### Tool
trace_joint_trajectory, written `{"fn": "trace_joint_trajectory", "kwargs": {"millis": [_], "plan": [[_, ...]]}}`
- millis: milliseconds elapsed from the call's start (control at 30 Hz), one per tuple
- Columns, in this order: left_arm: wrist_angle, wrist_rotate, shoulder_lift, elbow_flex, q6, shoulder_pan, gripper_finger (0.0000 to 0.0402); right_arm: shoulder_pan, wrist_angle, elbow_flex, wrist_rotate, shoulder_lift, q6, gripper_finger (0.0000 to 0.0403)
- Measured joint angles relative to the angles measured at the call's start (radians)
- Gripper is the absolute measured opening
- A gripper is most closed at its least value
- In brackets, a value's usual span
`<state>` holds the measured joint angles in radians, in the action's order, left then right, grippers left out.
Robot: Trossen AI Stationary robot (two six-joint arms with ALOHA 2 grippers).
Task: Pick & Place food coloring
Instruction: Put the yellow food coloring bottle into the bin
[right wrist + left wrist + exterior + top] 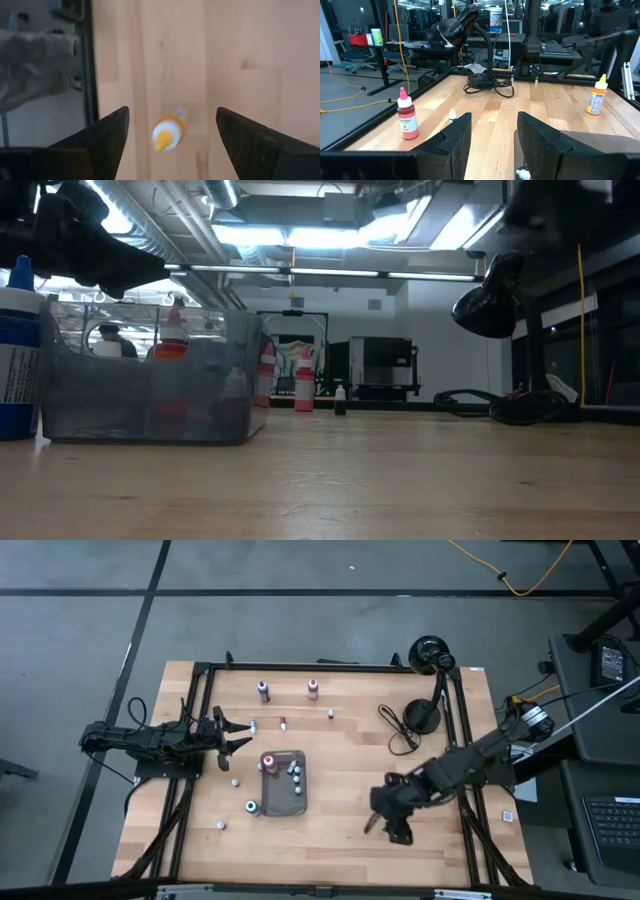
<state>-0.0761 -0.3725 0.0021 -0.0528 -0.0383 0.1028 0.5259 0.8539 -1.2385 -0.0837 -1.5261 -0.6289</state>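
Food coloring bottles stand scattered on the wooden table: a red-capped bottle (313, 690), a dark-capped bottle (263, 691) and small ones (331, 715) toward the far side. Others sit in the dark grey tray (284, 753). An orange bottle (169, 134) stands upright near the front, also seen in the left wrist view (596, 96). My right gripper (172, 115) hovers open above it, fingers on either side, not touching. My left gripper (243, 735) rests level at the table's left, open with nothing between its fingers (492, 120).
A black desk lamp (432, 654), its round base (422, 716) and coiled cable (398, 730) occupy the far right. A blue-capped bottle (20, 360) stands beside the tray (150, 395) in the low view. Black frame rails (462, 740) border the table.
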Motion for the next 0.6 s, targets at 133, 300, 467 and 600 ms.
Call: {"fn": "trace_joint_trajectory", "kwargs": {"millis": [133, 300, 467, 600], "plan": [[0.0, 0.0, 0.0, 0.0, 0.0, 0.0, 0.0155, 0.066, 0.027, 0.0, 0.032, 0.0, 0.0, 0.03], [0.0, 0.0, 0.0, 0.0, 0.0, 0.0, 0.0155, 0.137, 0.064, 0.0, 0.135, 0.0, 0.004, 0.03], [0.0, 0.0, 0.0, 0.0, 0.0, 0.0, 0.0155, 0.178, 0.063, 0.002, 0.195, -0.009, 0.005, 0.03], [0.0, 0.0, 0.0, 0.0, 0.0, 0.0, 0.0155, 0.187, 0.026, 0.047, 0.196, -0.015, 0.005, 0.03]]}}
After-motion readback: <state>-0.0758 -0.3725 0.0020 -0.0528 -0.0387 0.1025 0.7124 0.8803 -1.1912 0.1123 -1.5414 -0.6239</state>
